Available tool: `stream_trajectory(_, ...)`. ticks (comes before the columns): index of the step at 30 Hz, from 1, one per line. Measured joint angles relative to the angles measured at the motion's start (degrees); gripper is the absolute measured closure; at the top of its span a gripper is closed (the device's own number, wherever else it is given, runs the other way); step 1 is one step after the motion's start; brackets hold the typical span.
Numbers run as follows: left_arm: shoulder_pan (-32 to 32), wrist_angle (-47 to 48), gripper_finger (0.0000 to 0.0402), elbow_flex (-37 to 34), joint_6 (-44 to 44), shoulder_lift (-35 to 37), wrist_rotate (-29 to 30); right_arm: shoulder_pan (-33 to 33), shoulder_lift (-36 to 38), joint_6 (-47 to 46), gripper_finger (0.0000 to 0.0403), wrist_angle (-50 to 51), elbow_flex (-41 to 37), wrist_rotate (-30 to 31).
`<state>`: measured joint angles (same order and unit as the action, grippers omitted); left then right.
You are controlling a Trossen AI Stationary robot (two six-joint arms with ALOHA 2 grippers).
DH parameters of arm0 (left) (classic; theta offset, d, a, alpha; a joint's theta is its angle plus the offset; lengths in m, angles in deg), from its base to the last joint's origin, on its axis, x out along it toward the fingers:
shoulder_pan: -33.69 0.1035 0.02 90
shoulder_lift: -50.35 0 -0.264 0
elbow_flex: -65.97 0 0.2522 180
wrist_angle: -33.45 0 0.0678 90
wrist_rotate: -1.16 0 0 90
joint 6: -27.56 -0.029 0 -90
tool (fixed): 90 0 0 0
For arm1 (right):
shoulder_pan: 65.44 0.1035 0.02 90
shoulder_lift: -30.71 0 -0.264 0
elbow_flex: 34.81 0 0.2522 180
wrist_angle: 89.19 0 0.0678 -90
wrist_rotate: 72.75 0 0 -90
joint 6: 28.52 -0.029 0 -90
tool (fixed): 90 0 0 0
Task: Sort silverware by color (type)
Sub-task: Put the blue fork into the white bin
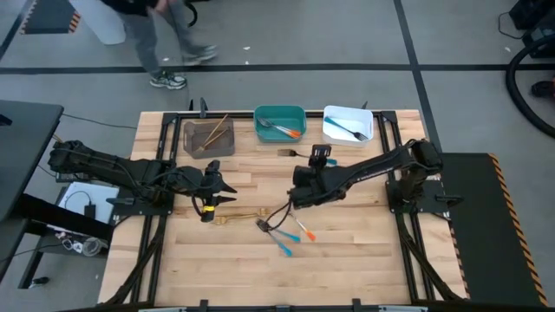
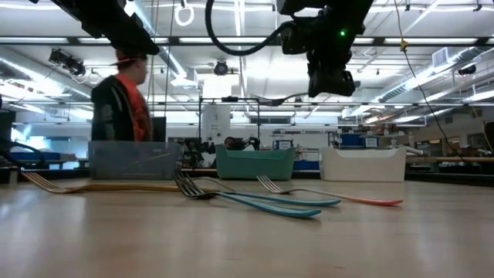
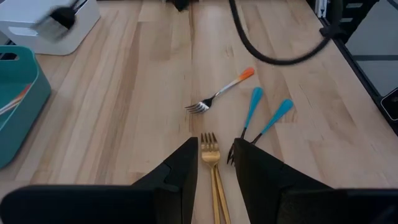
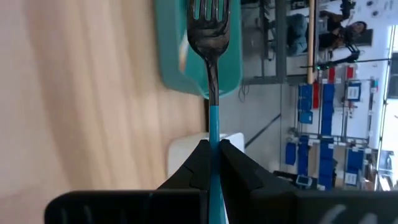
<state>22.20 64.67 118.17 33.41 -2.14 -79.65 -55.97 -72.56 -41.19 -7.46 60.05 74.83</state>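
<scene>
A: Silverware status? Right gripper [image 4: 214, 149] is clamped on a blue-handled fork [image 4: 211, 37], held above the table [image 1: 347, 260] mid-board.

B: Left gripper [image 3: 216, 155] hangs well above the table, fingers narrowly parted over a gold fork [image 3: 210, 149]. Two blue-handled pieces [image 3: 264, 118] and an orange-handled fork [image 3: 221, 93] lie loose nearby.

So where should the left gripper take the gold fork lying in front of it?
On the slim handle just behind the tines, coming straight down. The gold fork lies flat on the table, its handle well below the left gripper's open fingers, so they do not straddle it yet. The blue forks lie close beside it, so keep the closing narrow.
</scene>
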Motion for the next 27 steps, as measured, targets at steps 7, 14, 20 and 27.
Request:
stream_trajectory(7,0.0,0.0,0.029,0.0,0.68,0.0,0.0,-5.11,4.76,3.68,0.0378,0.85,0.0,0.14)
stream_trajectory(14,0.0,-0.02,0.029,0.0,0.11,0.0,0.0,-9.41,8.94,8.41,0.0378,0.8,0.0,0.09)
stream_trajectory(20,0.0,-0.02,0.029,0.0,-0.46,0.0,0.0,-13.02,10.82,11.32,0.0378,0.68,0.0,-0.32)
stream_trajectory(27,0.0,-0.01,0.029,0.0,-0.15,-0.01,0.0,-16.59,10.81,14.24,0.0378,-0.18,0.0,-2.21)
